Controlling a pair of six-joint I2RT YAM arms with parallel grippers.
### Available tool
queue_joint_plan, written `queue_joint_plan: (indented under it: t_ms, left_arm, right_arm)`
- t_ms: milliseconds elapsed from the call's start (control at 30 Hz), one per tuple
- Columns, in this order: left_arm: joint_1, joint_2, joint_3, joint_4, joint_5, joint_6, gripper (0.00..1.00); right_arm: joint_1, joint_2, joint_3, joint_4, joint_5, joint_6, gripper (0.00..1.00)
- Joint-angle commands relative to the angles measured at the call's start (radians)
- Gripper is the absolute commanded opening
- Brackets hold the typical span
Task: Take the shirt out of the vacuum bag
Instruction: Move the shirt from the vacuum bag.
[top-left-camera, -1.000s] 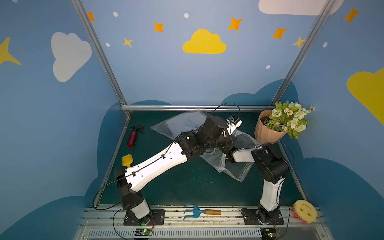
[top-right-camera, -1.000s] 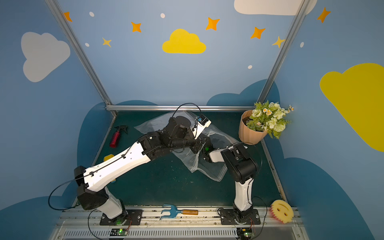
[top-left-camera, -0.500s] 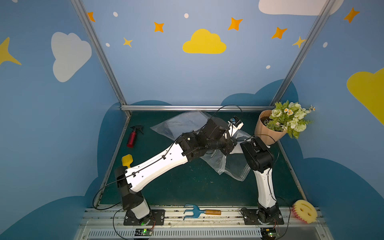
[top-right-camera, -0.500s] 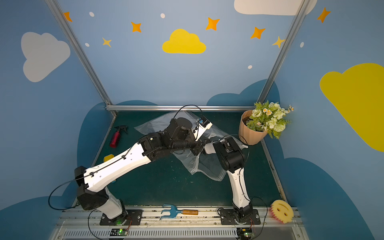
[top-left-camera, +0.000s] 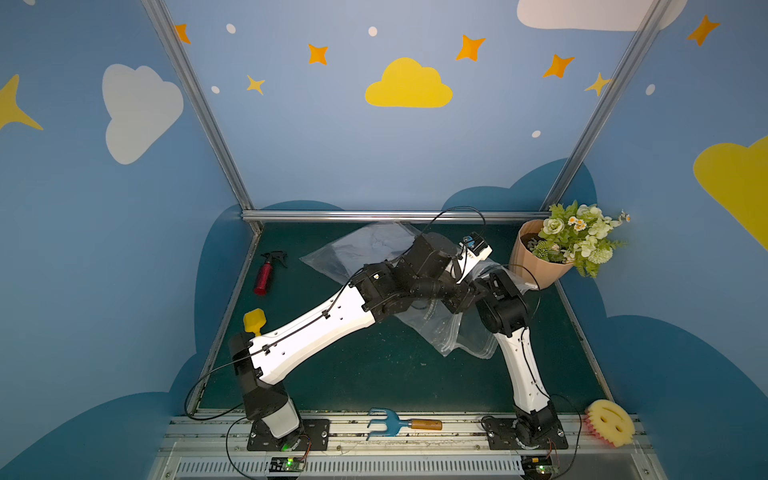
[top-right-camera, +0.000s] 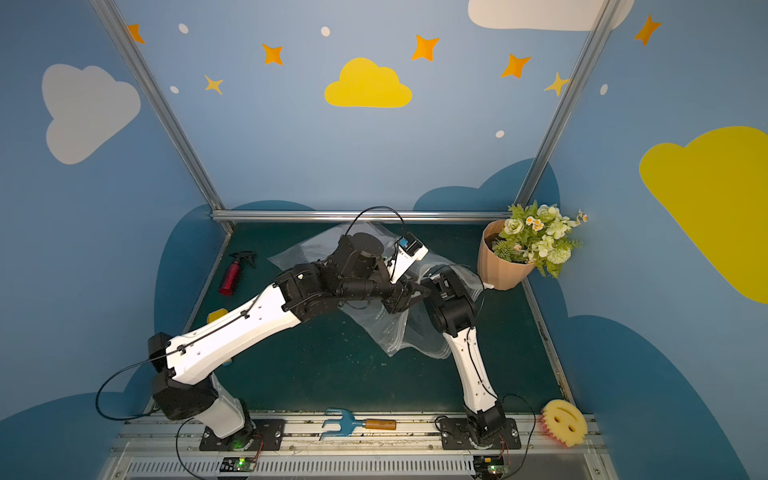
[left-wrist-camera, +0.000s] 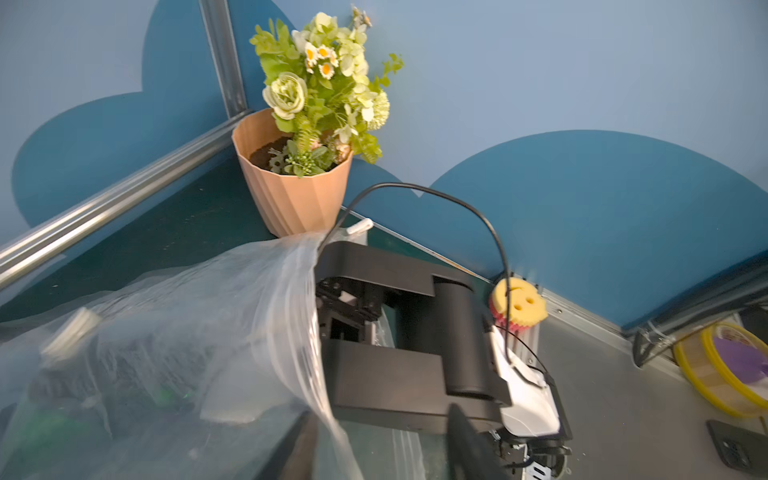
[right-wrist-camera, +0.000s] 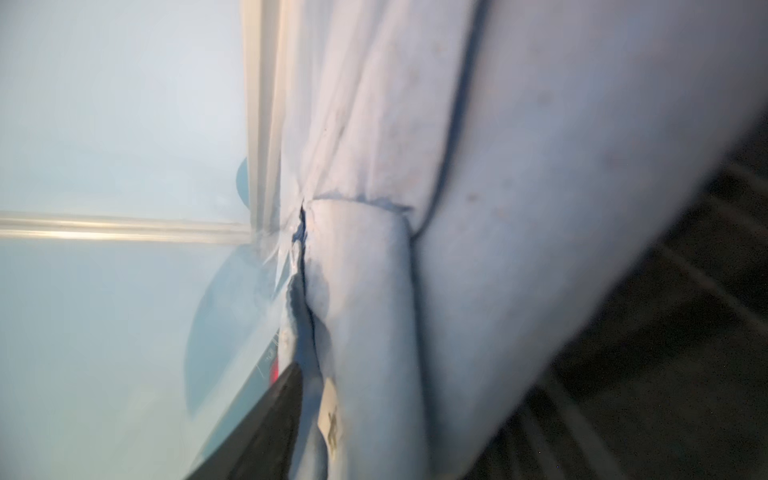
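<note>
Left arm (top-left-camera: 316, 332), right arm (top-left-camera: 524, 374): white shells, black joints, looping black cables (left-wrist-camera: 395, 187), screwed black base plates (top-left-camera: 316, 434).

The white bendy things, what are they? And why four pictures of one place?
They are two robot arms, the left arm and the right arm, bolted to the front of a green table. Each ends in a gripper, a two-fingered pincer. Two pictures look down from high up; two come from cameras on the wrists. On the table are a clear vacuum bag, a red spray bottle and a flower pot; a blue garden fork and a smiley sponge sit in front. The left gripper is open at the bag's mouth. The right gripper reaches inside, by pale cloth, probably the shirt; whether it grips, I cannot tell.
</note>
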Motion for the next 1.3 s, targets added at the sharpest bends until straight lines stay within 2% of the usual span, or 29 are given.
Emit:
queue_joint_plan:
  t_ms: [0, 100, 167, 267, 333, 433, 600, 733, 833, 967, 1200, 1267]
  left_arm:
    - [0.017, -0.108, -0.087, 0.103, 0.042, -0.040, 0.74]
    - [0.083, -0.207, -0.186, 0.174, 0.032, -0.098, 0.75]
    - [0.145, -0.273, -0.269, 0.214, -0.040, -0.140, 0.75]
    - [0.288, -0.349, -0.405, 0.260, -0.106, -0.231, 0.69]
    - [0.397, -0.382, -0.497, 0.301, -0.130, -0.308, 0.61]
    - [0.563, -0.399, -0.659, 0.362, -0.207, -0.455, 0.37]
    - [0.780, -0.291, -0.777, 0.393, -0.232, -0.622, 0.05]
    - [0.872, -0.126, -0.736, 0.393, -0.260, -0.638, 0.04]
    - [0.945, -0.006, -0.690, 0.417, -0.208, -0.683, 0.04]
    - [1.017, 0.190, -0.546, 0.350, -0.132, -0.687, 0.04]
    - [1.062, 0.432, -0.362, 0.291, -0.020, -0.692, 0.04]
    - [1.063, 0.483, -0.321, 0.273, -0.023, -0.693, 0.04]
  right_arm:
    - [0.001, 0.045, 0.032, -0.071, -0.004, -0.005, 0.51]
    - [-0.001, 0.055, 0.044, -0.081, -0.015, -0.007, 0.39]
    - [0.000, 0.053, 0.047, -0.089, -0.019, -0.013, 0.33]
    - [-0.005, 0.048, 0.043, -0.108, -0.028, -0.025, 0.24]
    - [-0.007, 0.043, 0.039, -0.119, -0.039, -0.032, 0.18]
    - [-0.011, 0.030, 0.027, -0.141, -0.054, -0.048, 0.11]
    - [-0.017, 0.008, 0.006, -0.188, -0.087, -0.091, 0.10]
    - [-0.030, -0.011, -0.033, -0.194, -0.106, -0.101, 0.10]
    - [-0.042, -0.016, -0.032, -0.217, -0.123, -0.111, 0.11]
    - [-0.049, -0.023, -0.025, -0.259, -0.134, -0.136, 0.11]
    - [-0.051, -0.022, -0.013, -0.298, -0.152, -0.156, 0.11]
    - [-0.052, -0.019, -0.012, -0.310, -0.155, -0.158, 0.11]
